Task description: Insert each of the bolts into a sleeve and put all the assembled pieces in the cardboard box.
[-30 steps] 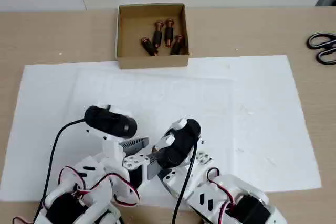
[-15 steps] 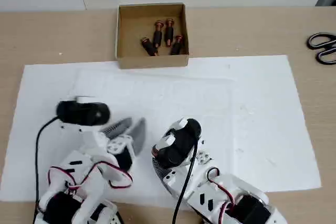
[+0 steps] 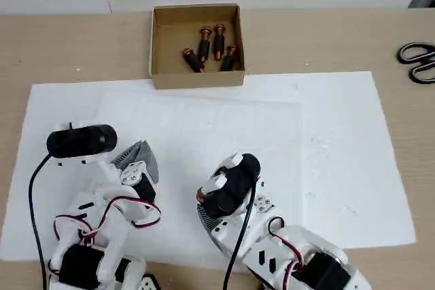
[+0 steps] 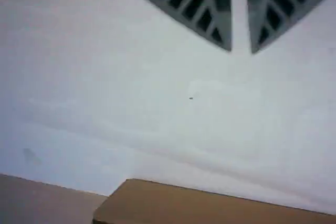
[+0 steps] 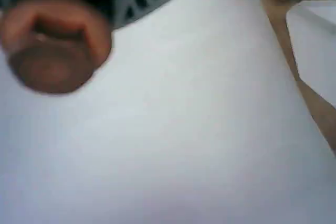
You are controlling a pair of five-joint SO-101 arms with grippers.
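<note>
The cardboard box (image 3: 197,78) stands at the far edge of the white paper, with several copper-headed bolts in black sleeves (image 3: 204,44) lying inside. My right gripper (image 3: 202,203) sits low near the front middle, mostly hidden under its camera. In the right wrist view the right gripper (image 5: 79,11) is shut on a bolt in a black sleeve (image 5: 52,51), the copper head facing the lens. My left gripper (image 3: 139,159) is to the left of it, apart from it, over bare paper. Its grey fingers (image 4: 205,3) stand shut to a thin slit and hold nothing. The box wall (image 4: 210,205) shows ahead of them.
A white paper sheet (image 3: 326,154) covers the middle of the wooden table. Black scissors (image 3: 418,59) lie at the far right edge. Both arm bases crowd the front edge.
My left arm has pulled back leftward, away from the right gripper, and its fingers have gone from spread to shut. The right arm has kept still with its piece.
</note>
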